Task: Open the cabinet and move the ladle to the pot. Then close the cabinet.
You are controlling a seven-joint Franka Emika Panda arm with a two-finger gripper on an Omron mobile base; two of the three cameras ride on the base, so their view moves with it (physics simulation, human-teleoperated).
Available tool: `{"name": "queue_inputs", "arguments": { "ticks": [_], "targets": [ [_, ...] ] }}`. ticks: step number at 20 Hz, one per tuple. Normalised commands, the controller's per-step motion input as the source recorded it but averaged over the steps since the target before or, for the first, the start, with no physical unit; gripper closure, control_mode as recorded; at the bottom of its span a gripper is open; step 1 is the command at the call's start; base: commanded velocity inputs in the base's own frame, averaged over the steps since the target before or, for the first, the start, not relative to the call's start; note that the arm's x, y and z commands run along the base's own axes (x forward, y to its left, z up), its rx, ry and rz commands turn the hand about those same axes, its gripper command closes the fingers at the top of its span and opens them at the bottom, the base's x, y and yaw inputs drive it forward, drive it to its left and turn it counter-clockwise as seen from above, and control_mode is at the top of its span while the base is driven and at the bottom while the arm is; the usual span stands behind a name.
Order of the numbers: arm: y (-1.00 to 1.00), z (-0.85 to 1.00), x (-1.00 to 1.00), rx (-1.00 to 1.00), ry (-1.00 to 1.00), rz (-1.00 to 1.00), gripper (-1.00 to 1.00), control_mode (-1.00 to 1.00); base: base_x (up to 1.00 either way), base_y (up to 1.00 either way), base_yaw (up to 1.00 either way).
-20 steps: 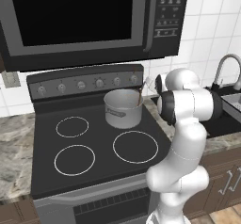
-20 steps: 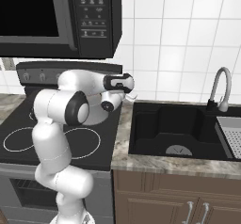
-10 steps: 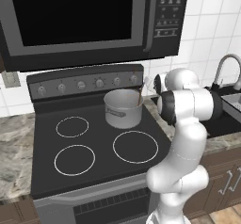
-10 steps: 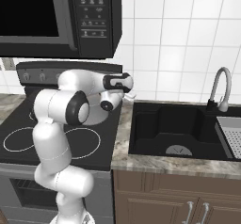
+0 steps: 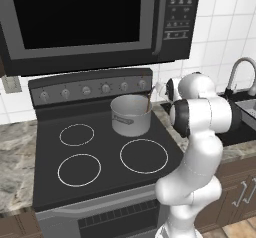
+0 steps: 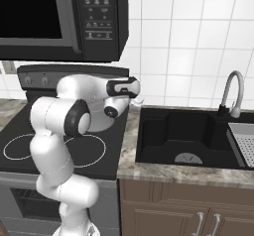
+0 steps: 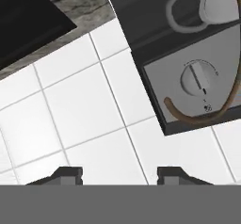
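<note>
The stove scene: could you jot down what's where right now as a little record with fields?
pot: grey, on the stove's back right burner
ladle: in the pot, thin handle leaning on the right rim
tool: open, holding nothing, facing the white wall tiles
arm: beside the stove's right edge
microwave: above the stove, door shut
sink: black, right of the stove

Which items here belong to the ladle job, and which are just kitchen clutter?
Job:
pot on the stove's back right burner
ladle, handle leaning on the pot's rim
gripper, fingers apart, empty

Just there:
microwave
stove
sink
faucet
</note>
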Motion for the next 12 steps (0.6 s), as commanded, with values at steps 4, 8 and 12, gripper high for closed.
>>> {"name": "queue_inputs", "arguments": {
  "ticks": [4,8,12],
  "targets": [
    [0.00,0.00,-0.99,-0.09,-0.03,0.00,-1.00,-1.00,0.00,0.00,0.00],
    [0.00,0.12,-1.00,-0.18,0.00,0.00,-1.00,-1.00,0.00,0.00,0.00],
    [0.00,0.46,-1.00,-0.26,-0.01,0.03,-1.00,-1.00,0.00,0.00,0.00]
  ]
}}
